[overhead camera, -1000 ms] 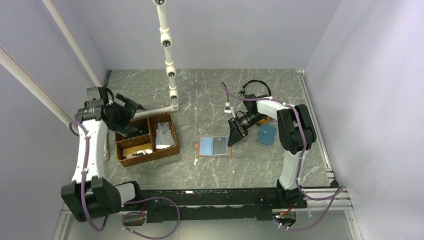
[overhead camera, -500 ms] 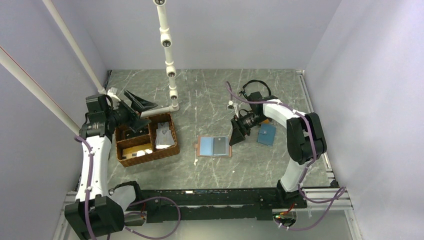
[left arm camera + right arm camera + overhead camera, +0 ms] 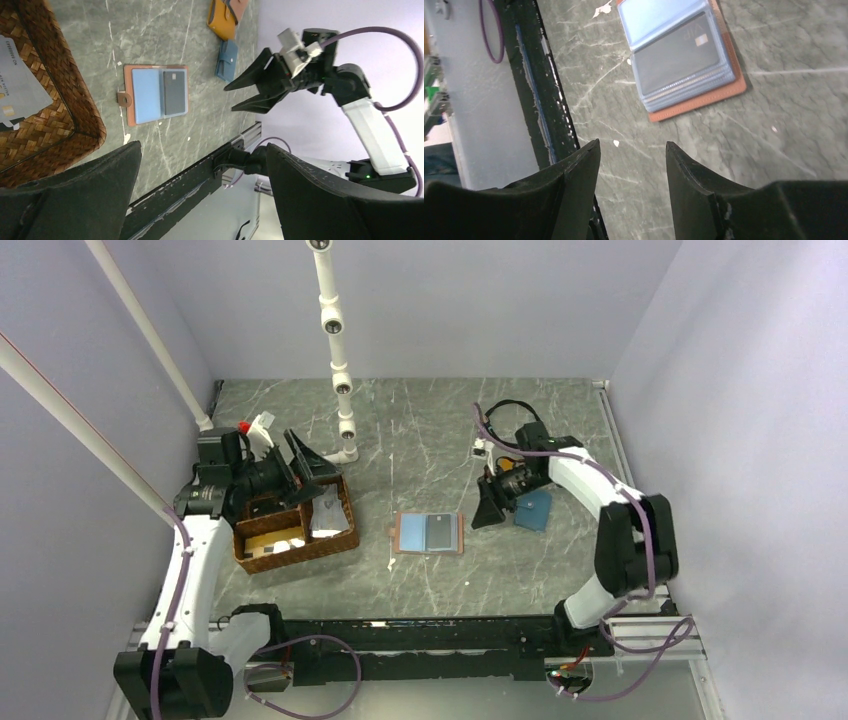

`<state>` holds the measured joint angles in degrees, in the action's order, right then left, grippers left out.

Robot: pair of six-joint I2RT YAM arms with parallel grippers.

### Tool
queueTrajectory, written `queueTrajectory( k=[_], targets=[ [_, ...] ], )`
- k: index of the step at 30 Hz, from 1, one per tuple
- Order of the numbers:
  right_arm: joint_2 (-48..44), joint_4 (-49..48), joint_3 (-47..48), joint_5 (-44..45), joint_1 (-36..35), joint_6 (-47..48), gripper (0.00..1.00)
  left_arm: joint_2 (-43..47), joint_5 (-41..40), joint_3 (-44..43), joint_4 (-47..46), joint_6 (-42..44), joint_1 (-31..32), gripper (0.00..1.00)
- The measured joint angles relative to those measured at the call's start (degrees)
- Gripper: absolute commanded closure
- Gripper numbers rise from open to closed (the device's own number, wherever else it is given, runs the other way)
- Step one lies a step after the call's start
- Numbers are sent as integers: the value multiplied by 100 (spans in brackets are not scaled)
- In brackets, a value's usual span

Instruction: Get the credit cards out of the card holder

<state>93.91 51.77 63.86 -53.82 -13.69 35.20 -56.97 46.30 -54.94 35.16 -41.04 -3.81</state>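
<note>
A salmon-pink card holder lies open and flat on the grey marbled tabletop, about midway along its near edge. Its light-blue pockets face up and its snap tab points left. A dark grey card sits in the right-hand pocket, with "VIP" printed near one corner beside a small chip. In the right wrist view, the edges of more pockets or cards are stacked under it.

A woven basket stands toward the left edge of the tabletop. It holds a light grey card whose small print is too blurred to read.

The left gripper hangs above the basket's far right corner with its fingers spread wide and nothing between them. A second ago it was further left, over the basket's left side.

The right gripper has its fingers apart and empty. It has drawn back to the right, away from the card holder, and now sits just beside a teal wallet. An orange wallet lies beyond that. The card holder has not moved.
</note>
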Motion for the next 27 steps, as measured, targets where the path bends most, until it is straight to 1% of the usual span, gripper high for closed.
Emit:
queueTrajectory(
  k=[4,8,12,16,22,27],
  targets=[
    [-763,-2,-293,179,278,22,45,39,4,31,-55,234,249,0],
    [-1497,-85,-680,343,774,20,44,275,39,382,-299,262,546,1],
    [-1838,-92,-837,380,1368,7,44,531,35,693,-413,225,789,1],
    [-2031,-170,-866,356,1849,-81,44,785,-48,802,-455,179,1043,1],
    [-2205,-457,-944,79,2015,-297,44,1141,-448,876,-492,-15,1451,0],
    [-2382,-693,-1005,-236,2028,-503,42,1189,-835,874,-450,-120,1843,1]
  ],
)
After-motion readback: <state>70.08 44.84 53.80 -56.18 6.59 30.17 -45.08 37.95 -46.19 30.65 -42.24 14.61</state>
